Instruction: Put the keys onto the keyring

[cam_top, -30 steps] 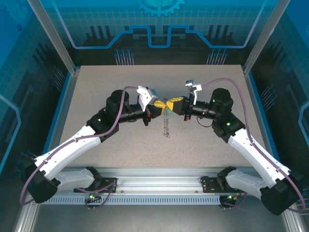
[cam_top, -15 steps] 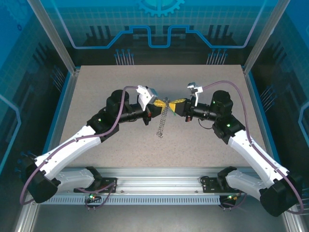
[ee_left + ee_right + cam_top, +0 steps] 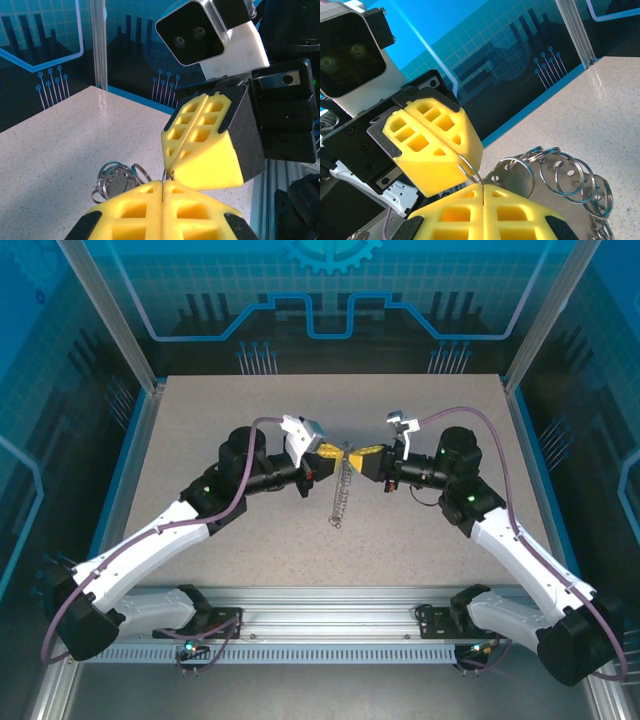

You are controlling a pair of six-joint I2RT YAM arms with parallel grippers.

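Note:
My left gripper (image 3: 335,451) and right gripper (image 3: 358,452) meet tip to tip above the middle of the table. Both yellow-padded jaws are pressed together on one thin silvery ring (image 3: 164,175) of the keyring. In the right wrist view that ring (image 3: 468,170) runs from the left gripper's fingers (image 3: 430,145) into the seam of my right gripper (image 3: 483,187). In the left wrist view my left gripper (image 3: 163,184) pinches it just under the right gripper's pads (image 3: 200,145). The rest of the keyring (image 3: 343,495), a string of silvery rings, hangs to the table. The keys are out of view.
A round metal disc (image 3: 517,175) and several bluish-silver split rings (image 3: 570,182) dangle below the pinch point. The speckled table (image 3: 200,410) is walled by blue panels, with aluminium posts (image 3: 120,330) at the back corners and a rail (image 3: 330,625) at the near edge.
The hanging string of rings has swung left and back under the grippers. Both grippers have stayed pinched together, with the right one shifted slightly.

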